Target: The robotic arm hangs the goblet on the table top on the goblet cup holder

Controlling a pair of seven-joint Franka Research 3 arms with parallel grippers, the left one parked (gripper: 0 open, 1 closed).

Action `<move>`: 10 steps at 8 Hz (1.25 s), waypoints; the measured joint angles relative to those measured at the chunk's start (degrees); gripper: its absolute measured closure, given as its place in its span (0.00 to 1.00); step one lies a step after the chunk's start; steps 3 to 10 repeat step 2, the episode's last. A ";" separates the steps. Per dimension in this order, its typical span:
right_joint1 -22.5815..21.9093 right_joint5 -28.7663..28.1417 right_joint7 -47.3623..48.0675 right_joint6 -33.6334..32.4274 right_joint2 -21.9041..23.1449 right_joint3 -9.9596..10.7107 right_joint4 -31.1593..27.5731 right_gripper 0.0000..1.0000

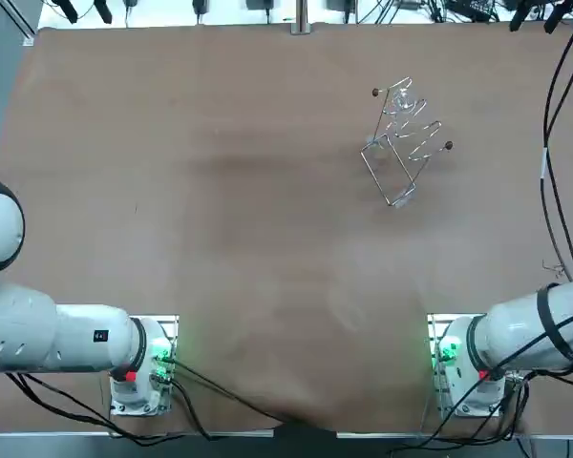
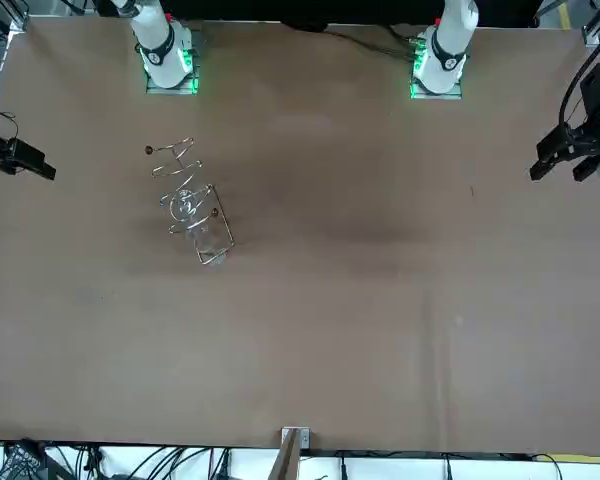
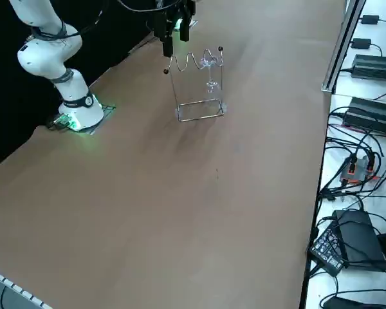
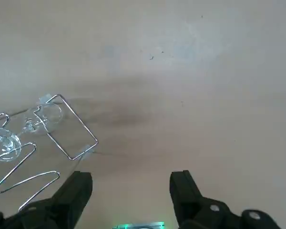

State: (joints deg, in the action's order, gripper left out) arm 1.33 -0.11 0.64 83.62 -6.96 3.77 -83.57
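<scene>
Aloft, right hand [image 4: 132, 175] spread wide, empty, near wire holder [image 4: 79, 118] bearing goblet [image 4: 3, 143]

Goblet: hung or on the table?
Hung: the goblet dangles from the top of the rack; the right end effector hovers open, apart from it.

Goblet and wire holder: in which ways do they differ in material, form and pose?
The goblet is clear glass; the holder is thin bent wire. The goblet hangs from the zigzag top rail; the holder stands on the table on its rectangular foot. The goblet is smaller than the holder. Both let the table show through. The right claw, open and empty, hovers near the holder, touching neither.
</scene>
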 joint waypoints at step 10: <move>0.04 0.00 -0.02 0.00 0.00 0.18 0.00 0.00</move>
